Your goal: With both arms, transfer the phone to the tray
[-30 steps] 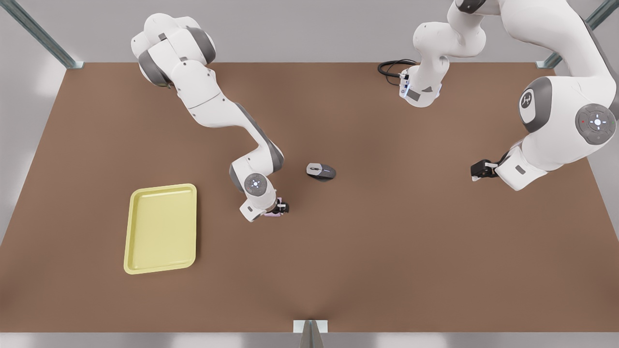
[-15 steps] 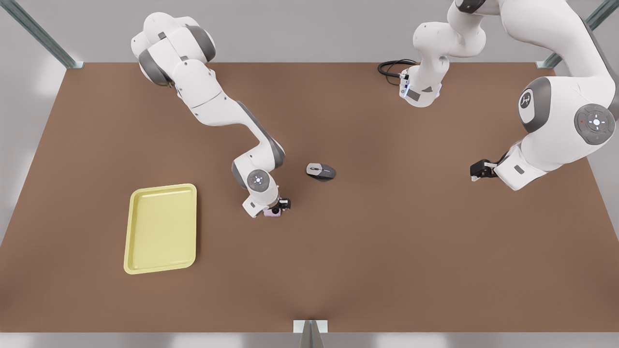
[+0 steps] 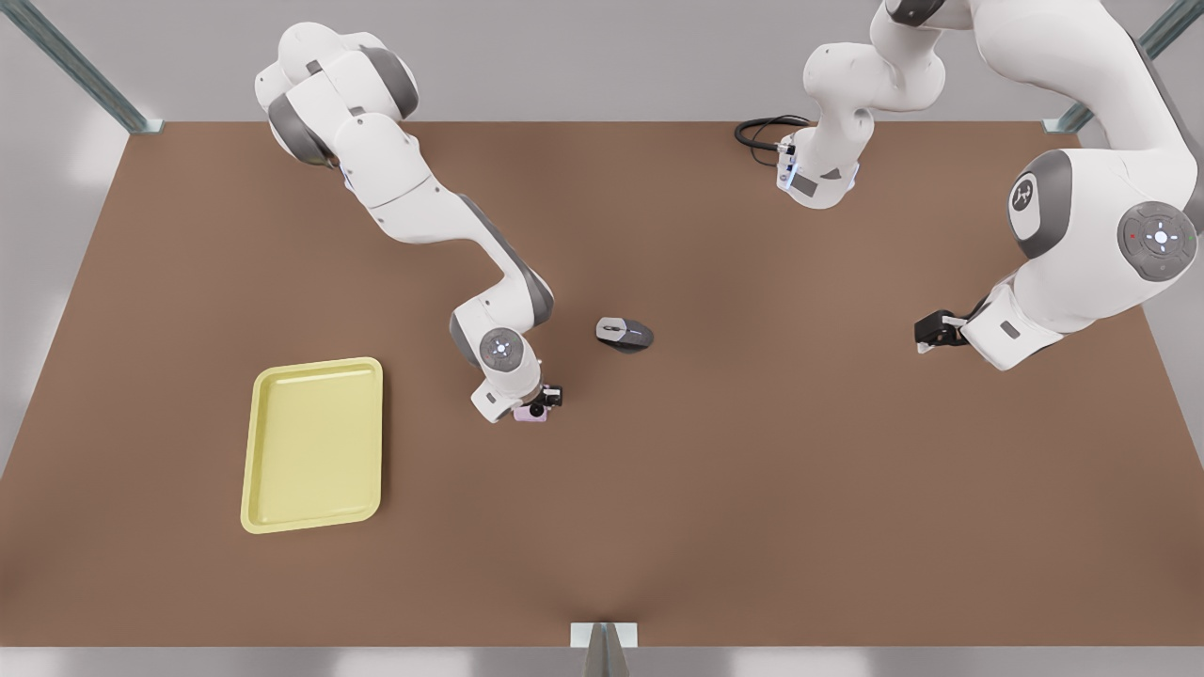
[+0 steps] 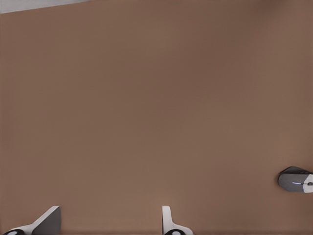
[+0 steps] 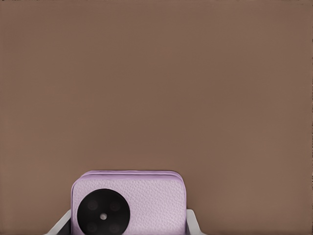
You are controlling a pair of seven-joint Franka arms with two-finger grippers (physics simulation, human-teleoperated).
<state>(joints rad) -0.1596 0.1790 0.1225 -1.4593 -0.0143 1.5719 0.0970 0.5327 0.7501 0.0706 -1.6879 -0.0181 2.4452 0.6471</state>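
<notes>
The right gripper's fingers (image 5: 194, 223) stand one on each side of the phone (image 5: 128, 203), pressed against its two side edges as far as I can tell, so it looks gripped across its width, lens face towards the wrist camera. In the front view that right gripper (image 3: 538, 406) sits at the middle of the table (image 3: 752, 489), with the phone (image 3: 530, 415) peeking out pink beneath it, near the grey mouse (image 3: 624, 334). The tray (image 3: 315, 444) lies well apart towards the front view's left, so the carry must run that way, and this arm is clearly the nearer one. The left gripper (image 3: 931, 330) waits far off at the front view's right, fingers (image 4: 170, 223) spread and holding nothing.
</notes>
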